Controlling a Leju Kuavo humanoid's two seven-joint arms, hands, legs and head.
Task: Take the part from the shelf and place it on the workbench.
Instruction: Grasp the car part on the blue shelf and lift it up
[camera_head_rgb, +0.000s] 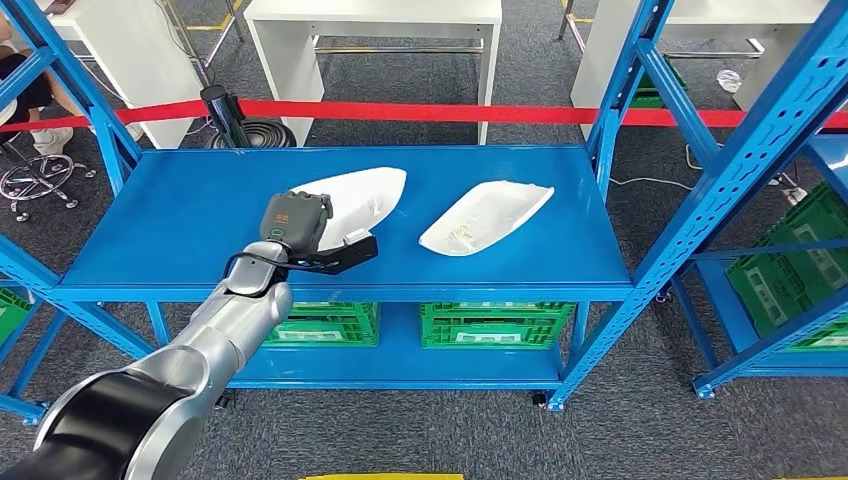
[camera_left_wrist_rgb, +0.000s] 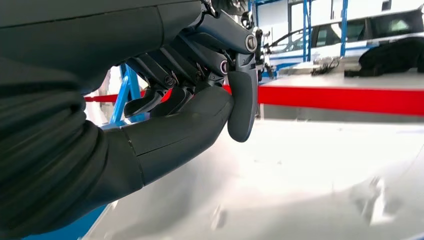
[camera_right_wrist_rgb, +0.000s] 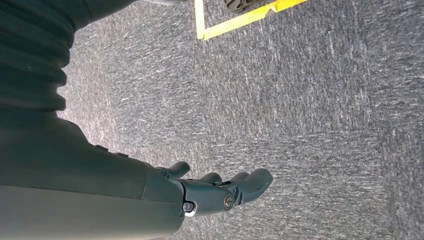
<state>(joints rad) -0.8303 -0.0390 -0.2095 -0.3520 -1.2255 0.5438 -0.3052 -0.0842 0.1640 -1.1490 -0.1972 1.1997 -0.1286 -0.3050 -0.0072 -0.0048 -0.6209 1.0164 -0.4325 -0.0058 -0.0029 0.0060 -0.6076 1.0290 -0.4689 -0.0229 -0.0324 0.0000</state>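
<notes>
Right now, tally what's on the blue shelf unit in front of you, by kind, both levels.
White parts on the top shelf: 2, one under the left hand, one lying free to its right
Green crates on the lower shelf: 2, one on the left, one on the right
Total: 4
</notes>
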